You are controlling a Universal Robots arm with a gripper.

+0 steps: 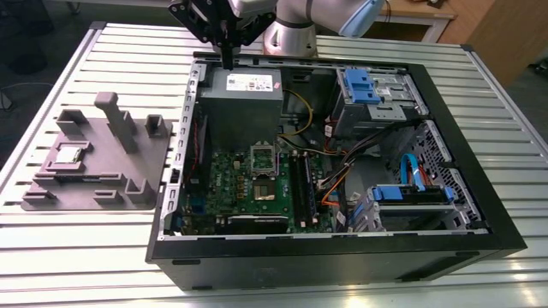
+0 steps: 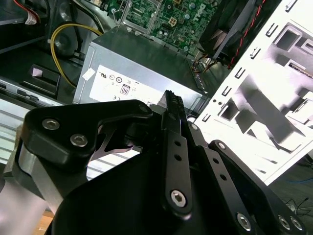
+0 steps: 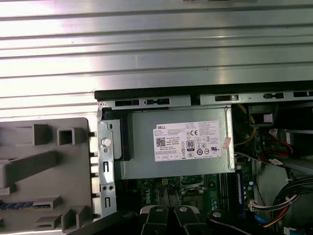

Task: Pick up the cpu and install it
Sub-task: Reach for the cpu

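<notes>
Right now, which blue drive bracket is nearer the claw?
The upper blue bracket in the exterior view, level with the power supply; the lower blue bracket lies much farther from the claw.

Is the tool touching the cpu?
Apart. In the exterior view the tool hangs over the power supply, while the cpu lies on the grey plate.

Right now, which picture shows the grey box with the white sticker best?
The first wrist view: the grey box faces the camera sticker side up, nearly all in sight. The exterior view shows it smaller and slanted, near the gripper. In the second wrist view the gripper hides part of it.
</notes>
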